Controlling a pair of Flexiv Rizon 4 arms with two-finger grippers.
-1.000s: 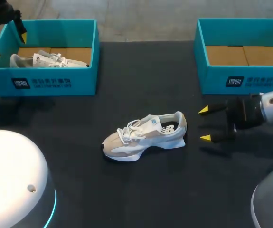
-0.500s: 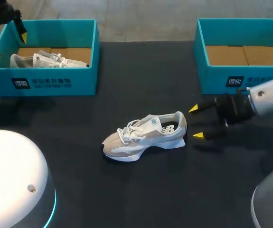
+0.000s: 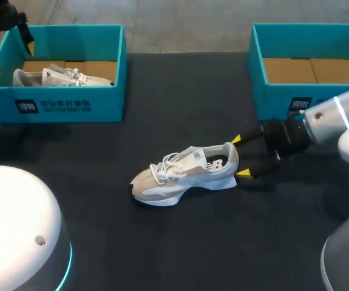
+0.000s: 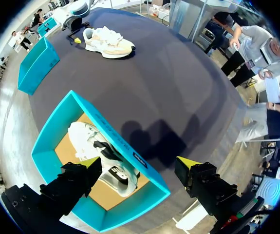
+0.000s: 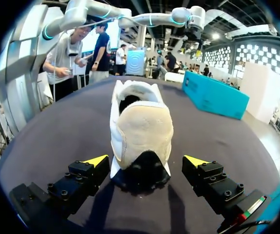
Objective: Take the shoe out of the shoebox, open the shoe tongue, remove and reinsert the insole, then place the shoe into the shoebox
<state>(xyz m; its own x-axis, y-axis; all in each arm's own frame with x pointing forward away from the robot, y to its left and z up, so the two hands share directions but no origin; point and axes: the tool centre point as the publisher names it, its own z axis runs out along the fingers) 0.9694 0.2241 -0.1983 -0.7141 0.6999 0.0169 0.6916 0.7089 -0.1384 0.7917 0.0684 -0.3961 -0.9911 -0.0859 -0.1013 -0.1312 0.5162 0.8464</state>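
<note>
Dark tabletop (image 3: pixel 180 248) is carrying two teal shoeboxes and one loose shoe. The shoe (image 3: pixel 185 176), beige and white with white laces, is standing upright on its sole near the middle of the table, outside both boxes. Its toe is pointing toward the left arm's side and its heel toward the right arm.

The right gripper (image 3: pixel 241 156) is coming in low from the right side, level with the shoe's heel. Its fingers are standing wide apart, one yellow tip on each side of the heel and just beside it. In the right wrist view a gap is showing at both sides, so the gripper is holding nothing.

The right shoebox (image 3: pixel 271 97) is sitting at the far right, behind the right arm, with its brown cardboard floor showing.

The left shoebox (image 3: pixel 59 106) is sitting at the far left, well apart from the loose shoe. A second shoe (image 3: pixel 62 77) is lying inside it.

The left gripper (image 3: pixel 11 56) is hanging over the outer far corner of that box. Its fingers are spread wide, gripping nothing, and the box is lying below and ahead of them in the left wrist view
</note>
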